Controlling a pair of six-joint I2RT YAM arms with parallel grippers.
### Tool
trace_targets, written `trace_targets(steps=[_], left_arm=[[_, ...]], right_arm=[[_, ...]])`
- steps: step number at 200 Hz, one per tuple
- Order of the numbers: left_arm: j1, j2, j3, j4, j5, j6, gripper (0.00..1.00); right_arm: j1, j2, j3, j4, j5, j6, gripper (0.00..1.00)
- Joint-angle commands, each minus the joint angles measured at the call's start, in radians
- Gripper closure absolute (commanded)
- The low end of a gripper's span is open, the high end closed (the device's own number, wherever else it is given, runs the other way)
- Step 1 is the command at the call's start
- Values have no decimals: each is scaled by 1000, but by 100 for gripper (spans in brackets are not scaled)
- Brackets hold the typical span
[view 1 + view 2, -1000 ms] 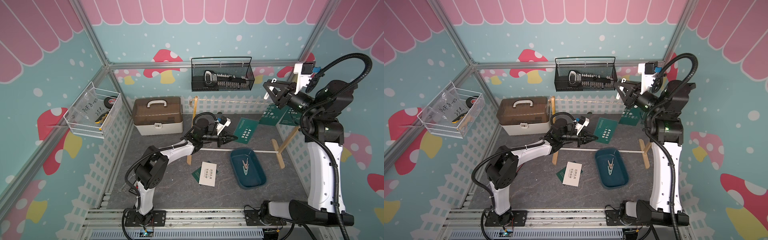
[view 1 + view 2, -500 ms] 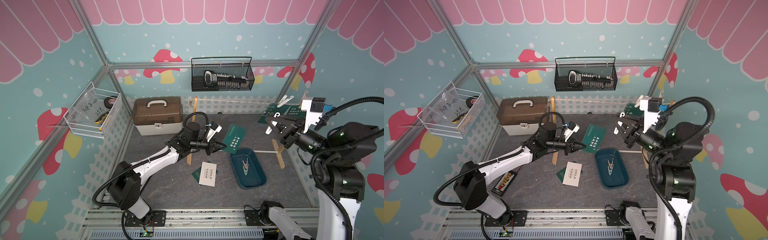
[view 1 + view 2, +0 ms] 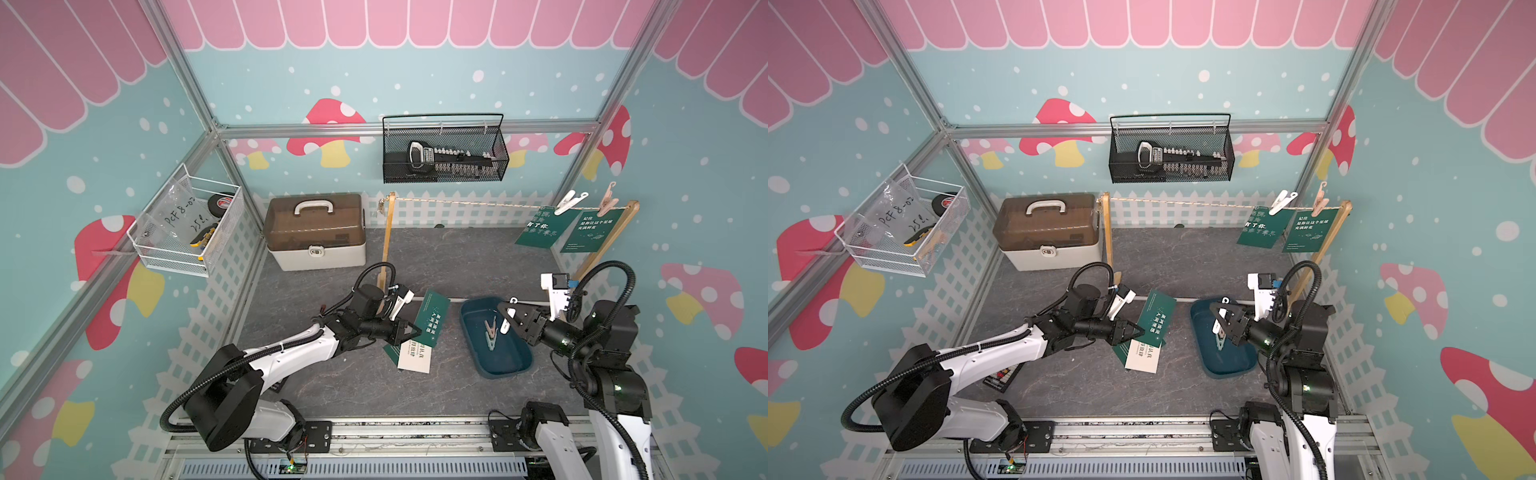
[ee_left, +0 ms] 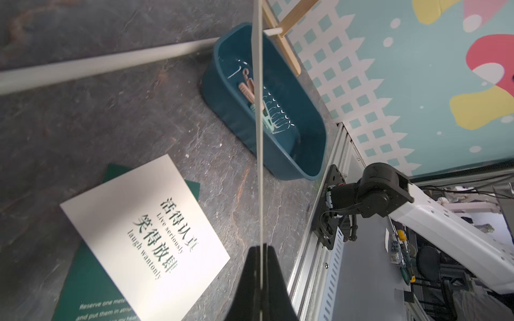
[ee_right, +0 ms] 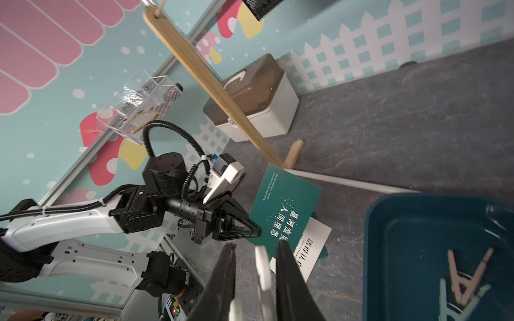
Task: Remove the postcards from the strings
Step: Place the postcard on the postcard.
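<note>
We have lowered a freed dark green postcard (image 3: 435,316), clamped in our left gripper (image 3: 417,331); right gripper (image 5: 256,246) pinches a white clothespin (image 5: 262,264).

Grey slab floor (image 3: 457,257): matt, stone-veined.
Pale upright posts (image 3: 389,232): smooth bare wood.
Beige twisted cord (image 3: 465,203): rough fibre.
Dark teal tray (image 3: 513,359): glossy plastic.
Dark green postcards (image 3: 435,318): matt paper card.

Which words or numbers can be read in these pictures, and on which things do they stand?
"活得认真 笑得放肆", "Live seriously", "laugh wantonly": white card.
"Reserve one mete…" (cut off): green card under it.
"PCF 8-02": plastic bag.
"有了你": hanging card.
Too small or blurred to read surely: held card, other hanging card.
</note>
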Motion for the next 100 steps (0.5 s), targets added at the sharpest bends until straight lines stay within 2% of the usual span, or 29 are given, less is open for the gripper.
trace_targets(steps=[1, 40, 61, 100], left_arm=[[-4, 0, -48, 66, -43, -89, 100], [-4, 59, -108, 103, -59, -141, 100], [-4, 111, -136, 181, 11, -172, 100], [-4, 158, -184, 266, 2, -227, 100]], right_arm=[[1, -33, -114, -14, 133, 32, 100], [1, -60, -325, 138, 232, 114, 100], [2, -5, -366, 174, 275, 98, 100], [4, 94, -415, 265, 319, 91, 100]])
